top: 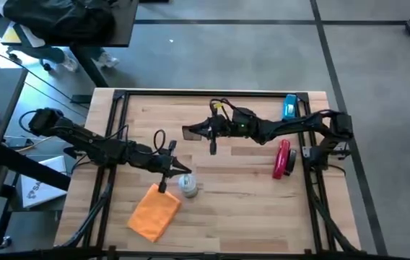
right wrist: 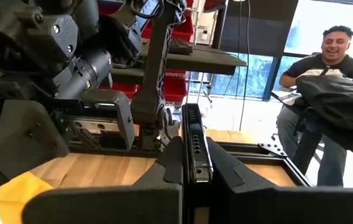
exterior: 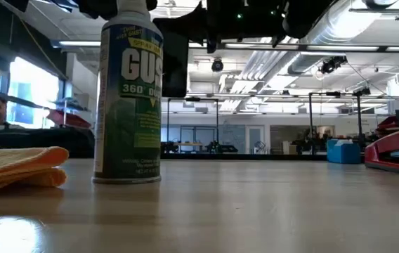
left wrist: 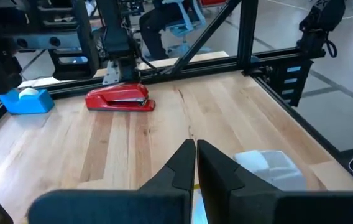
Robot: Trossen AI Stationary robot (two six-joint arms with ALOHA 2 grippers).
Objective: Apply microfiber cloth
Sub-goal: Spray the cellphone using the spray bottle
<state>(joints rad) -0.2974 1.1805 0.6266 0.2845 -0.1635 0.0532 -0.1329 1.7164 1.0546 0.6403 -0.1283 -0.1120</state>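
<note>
The orange microfiber cloth (top: 154, 211) lies folded on the table near its front edge, left of centre; the low view shows the cloth (exterior: 17, 169) resting flat. My left gripper (top: 165, 182) hovers shut well above the table, to the right of the cloth, beside the spray can (top: 188, 185), its fingertips (left wrist: 196, 155) together. My right gripper (top: 203, 132) is over the table's middle, shut on a black phone (top: 190, 133) held up in the air. My right gripper pinches the black phone between its two fingers (right wrist: 171, 163), one on each broad face (right wrist: 195, 149). The fingers lie about level and point toward the table's left edge. The phone stands on edge, reaches out past the fingertips, and is lifted clear of the table (exterior: 175, 63).
A green-labelled spray can (exterior: 128, 98) stands upright beside the cloth. A red stapler (top: 283, 159) and a blue tape dispenser (top: 290, 106) lie at the right. A black frame rail (top: 212, 94) runs along the table's far edge. A person (right wrist: 325, 68) sits beyond the table.
</note>
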